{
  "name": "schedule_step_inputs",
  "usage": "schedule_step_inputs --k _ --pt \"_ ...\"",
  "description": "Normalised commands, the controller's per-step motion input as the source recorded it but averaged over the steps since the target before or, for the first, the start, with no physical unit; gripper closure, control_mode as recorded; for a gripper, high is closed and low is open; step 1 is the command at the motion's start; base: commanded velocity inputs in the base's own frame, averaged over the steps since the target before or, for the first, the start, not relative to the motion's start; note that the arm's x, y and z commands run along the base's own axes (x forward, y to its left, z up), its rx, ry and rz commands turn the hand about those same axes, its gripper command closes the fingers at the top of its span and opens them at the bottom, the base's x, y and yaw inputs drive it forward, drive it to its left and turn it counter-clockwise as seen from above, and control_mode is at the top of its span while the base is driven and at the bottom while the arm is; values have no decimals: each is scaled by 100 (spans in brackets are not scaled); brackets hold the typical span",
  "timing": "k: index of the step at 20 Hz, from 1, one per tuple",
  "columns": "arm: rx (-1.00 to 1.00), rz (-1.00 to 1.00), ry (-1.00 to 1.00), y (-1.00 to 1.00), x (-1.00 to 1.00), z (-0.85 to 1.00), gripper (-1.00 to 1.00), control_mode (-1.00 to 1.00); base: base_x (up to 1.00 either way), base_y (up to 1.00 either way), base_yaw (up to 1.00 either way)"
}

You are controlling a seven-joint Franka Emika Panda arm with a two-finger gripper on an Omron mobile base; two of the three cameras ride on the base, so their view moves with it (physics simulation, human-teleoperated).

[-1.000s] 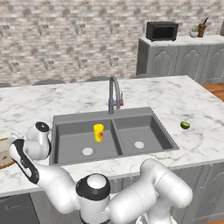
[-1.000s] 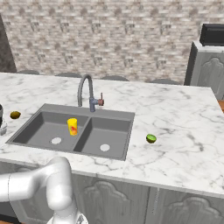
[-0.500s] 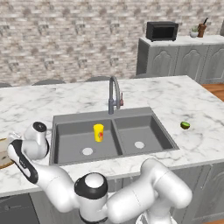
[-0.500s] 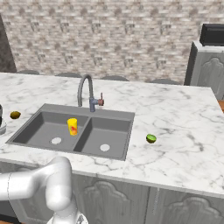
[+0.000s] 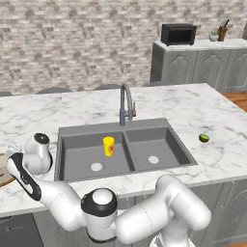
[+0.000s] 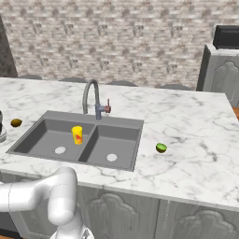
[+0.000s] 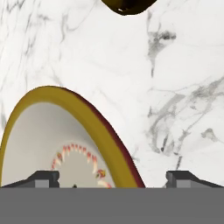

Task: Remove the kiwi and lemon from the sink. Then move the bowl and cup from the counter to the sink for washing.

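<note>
- Gripper seen nearest in hand view: two dark tips at bottom edge, set wide apart, nothing clamped btwn them.
- Bowl lies directly under/ahead of the tips in hand view; mustard rim w/ darker red-brown outer edge, pale inside, ring of small red marks toward centre. Rim arcs from approx 9 o'clock over to 5 o'clock of frame. Whether the tips touch it cannot be told.
- Counter (white marble, grey veins) seen beyond bowl, from 12 to 4 o'clock in hand view.
- Dark brown-gold round item, cut off at 12 o'clock edge of hand view; identity not clear.
- In left base view, bowl glimpsed at far left edge, approx 9 o'clock, mostly hidden by arm; rests on counter, outside sink.
- Sink at frame centre in left base view, double basin, faucet at its 12 o'clock rim.
- Cup stands upright in left basin, yellow w/ red mark, near the divider; drain at its 7 o'clock.
- Green fruit on counter, at 3 o'clock of sink, well apart from rim.
- In right base view, small brown-gold fruit on counter at 9 o'clock of sink, just off its left rim.
- Microwave on far grey cabinet, approx 1 o'clock in left base view.
</note>
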Motion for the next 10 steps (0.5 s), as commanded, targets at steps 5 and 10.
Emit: schedule_step_inputs --k 5,10 --pt "-1 0 0 2 -5 -8 100 -100 0 0 0" --pt "-1 0 0 0 -5 -7 100 -100 0 0 0"
